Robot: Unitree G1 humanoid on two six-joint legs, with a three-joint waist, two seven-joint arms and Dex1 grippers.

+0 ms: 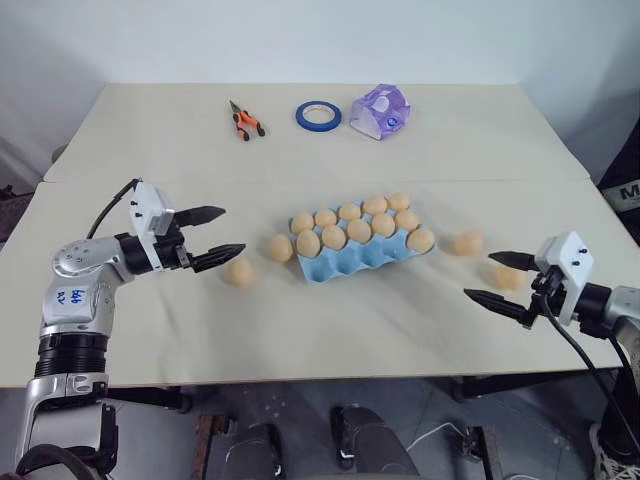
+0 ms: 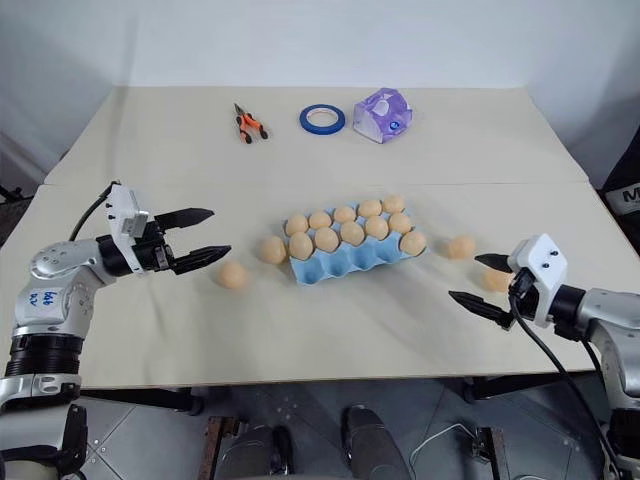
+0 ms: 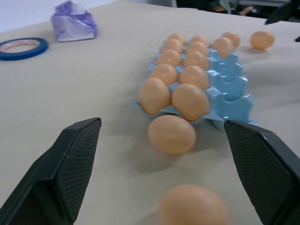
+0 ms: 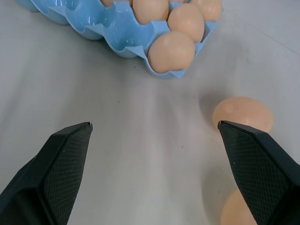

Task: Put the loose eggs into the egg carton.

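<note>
Four loose eggs lie on the table (image 1: 320,330) around the egg carton (image 1: 362,252): one (image 1: 281,248) touching its left end, another (image 1: 240,272) just beyond, and on the far side of the carton one (image 1: 467,243) near its right end with another (image 1: 508,277) further out. Left gripper (image 1: 218,236) hovers left of the carton, fingers wide apart, empty. Right gripper (image 1: 497,277) sits off the carton's right end, fingers spread too, holding nothing. Eleven eggs fill the carton's cups.

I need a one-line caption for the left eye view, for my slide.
Both grippers, left and right, hover open beside the egg carton, four loose eggs on the table.
</note>
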